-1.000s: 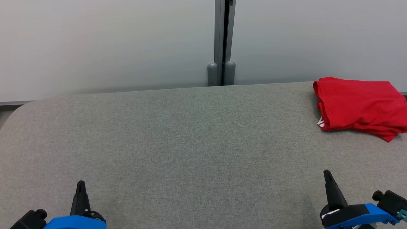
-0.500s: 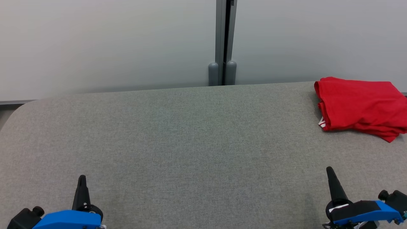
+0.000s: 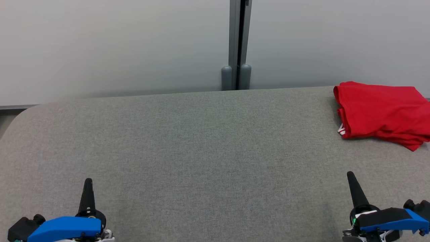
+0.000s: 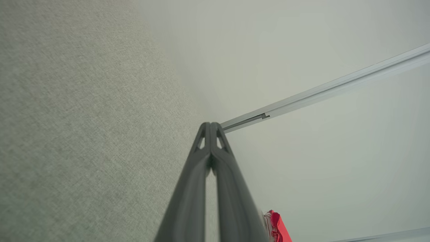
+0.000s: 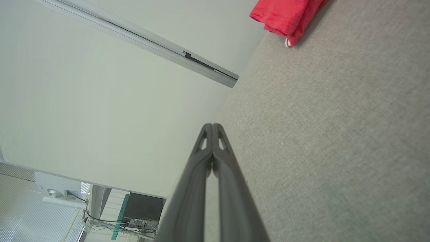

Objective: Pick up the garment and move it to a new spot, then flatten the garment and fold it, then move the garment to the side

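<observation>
While garment [image 3: 381, 112] hugs far edge (folded), broad grey table [image 3: 201, 151]

Counted one red garment [image 3: 379, 111] at 2 o'clock, one grey table [image 3: 201, 151], two grippers, namely left gripper [image 3: 88, 182] at 7 o'clock and right gripper [image 3: 350, 175] at 5 o'clock, and two short grey posts [image 3: 226, 78] at 12 o'clock.

A grey, cloth-covered table [image 3: 201, 141] is stretching across the head view, its far left corner curving round. A folded red garment [image 3: 379, 111] is lying directly on it, at the far right.
</observation>
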Motion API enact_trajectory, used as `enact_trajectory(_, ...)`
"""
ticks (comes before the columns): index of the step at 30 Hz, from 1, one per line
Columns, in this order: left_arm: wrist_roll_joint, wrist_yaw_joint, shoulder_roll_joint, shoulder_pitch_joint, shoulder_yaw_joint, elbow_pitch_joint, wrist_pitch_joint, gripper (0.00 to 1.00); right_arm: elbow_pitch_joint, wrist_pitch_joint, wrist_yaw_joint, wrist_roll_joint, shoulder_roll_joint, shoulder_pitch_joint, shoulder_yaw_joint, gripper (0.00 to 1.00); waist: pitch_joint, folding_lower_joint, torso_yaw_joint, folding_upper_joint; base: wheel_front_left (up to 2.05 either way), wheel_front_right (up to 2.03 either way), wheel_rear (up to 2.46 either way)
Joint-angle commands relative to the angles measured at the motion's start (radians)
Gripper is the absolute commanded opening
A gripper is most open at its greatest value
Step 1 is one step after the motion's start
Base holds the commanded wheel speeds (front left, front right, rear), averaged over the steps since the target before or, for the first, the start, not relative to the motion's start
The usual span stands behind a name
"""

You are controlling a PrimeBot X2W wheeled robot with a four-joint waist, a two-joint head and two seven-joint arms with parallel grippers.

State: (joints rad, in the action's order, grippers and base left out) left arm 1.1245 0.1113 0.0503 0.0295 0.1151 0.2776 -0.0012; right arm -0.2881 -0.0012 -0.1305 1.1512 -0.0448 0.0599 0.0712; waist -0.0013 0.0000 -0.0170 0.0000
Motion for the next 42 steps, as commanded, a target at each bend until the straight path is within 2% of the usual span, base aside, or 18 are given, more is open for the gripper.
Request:
enact_trajectory(1, 0.025, 0.006, 0.001, 0.028, -0.001, -0.013, 0.007, 0.0, 0.014, 0.007, 0.0, 0.024, -0.006, 0.025, 0.005, 0.0, 0.0, 0.0, 0.0, 0.0, 0.0, 0.0, 0.0)
enact_trajectory(42, 0.393, 0.019, 0.0, 0.075, -0.001, -0.03, 0.097, 0.0, 0.04, 0.097, 0.0, 0.374, -0.008, 0.048, 0.037, 0.0, 0.003, 0.0, 0.013, 0.0, 0.0, 0.0, 0.0)
